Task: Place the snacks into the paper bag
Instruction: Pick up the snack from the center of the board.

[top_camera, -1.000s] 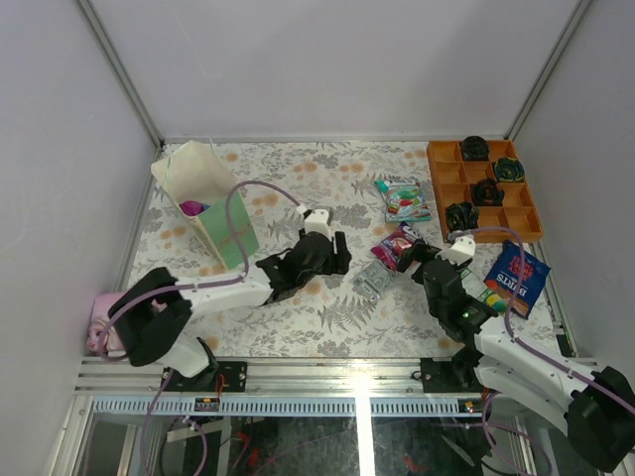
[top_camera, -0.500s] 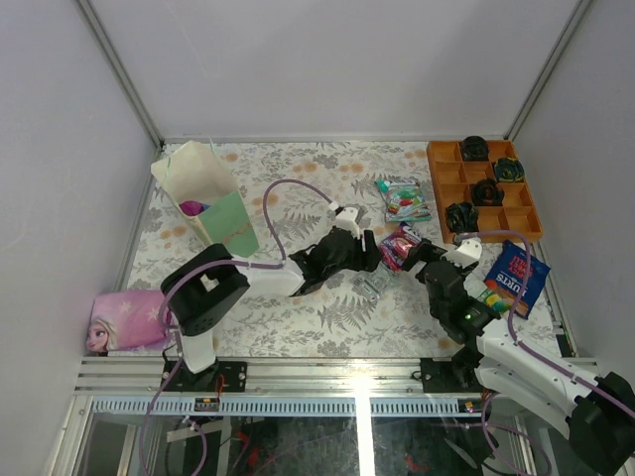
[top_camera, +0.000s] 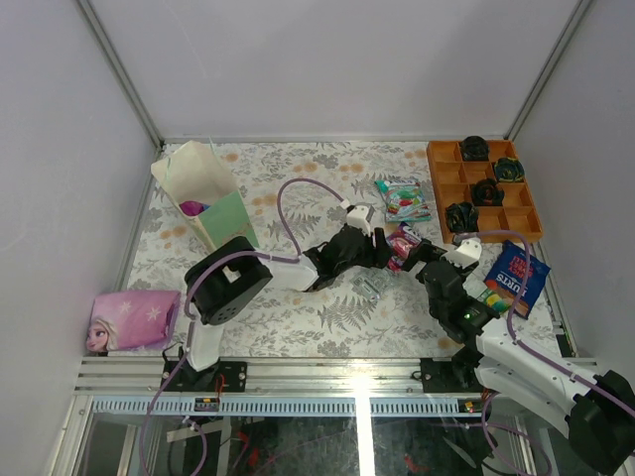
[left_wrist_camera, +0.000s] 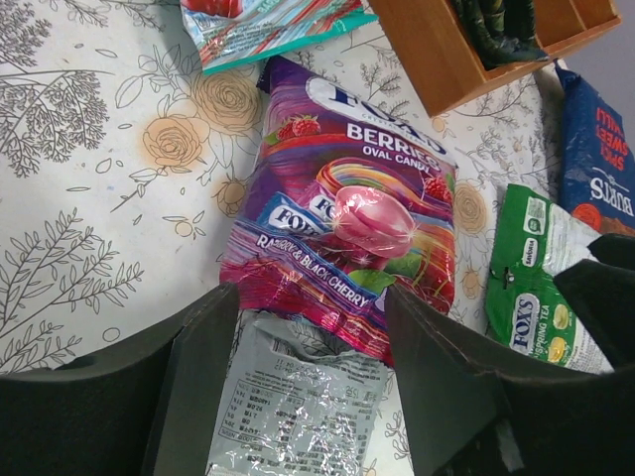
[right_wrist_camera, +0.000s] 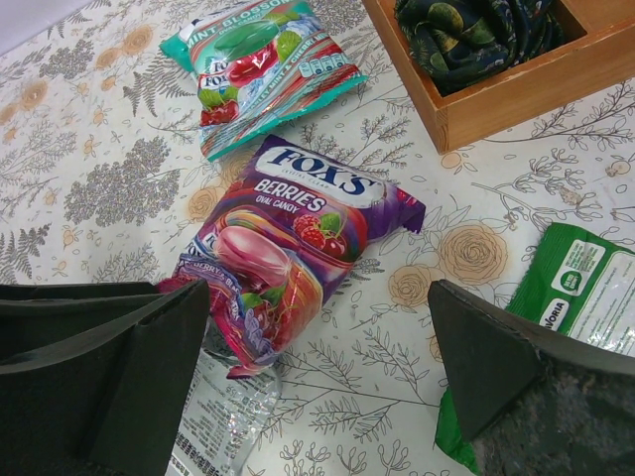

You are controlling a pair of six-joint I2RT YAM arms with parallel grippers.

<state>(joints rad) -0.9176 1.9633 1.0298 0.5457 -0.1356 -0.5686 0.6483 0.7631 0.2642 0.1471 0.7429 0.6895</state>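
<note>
left gripper (left_wrist_camera: 308,342) has slid over to the berries packet (left_wrist_camera: 347,208), jaws wide, empty (right gripper (right_wrist_camera: 317,307) too).

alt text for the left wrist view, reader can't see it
The open left claw hovers over a purple Fox's Berries bag overlapping a silver wrapper on a floral table. A green packet, blue Burts bag and orange tray lie to the right.

Floral table (top_camera: 298,169) — snacks (top_camera: 404,198) scattered; paper bag (top_camera: 203,193), orange tray (top_camera: 433,188).
</note>
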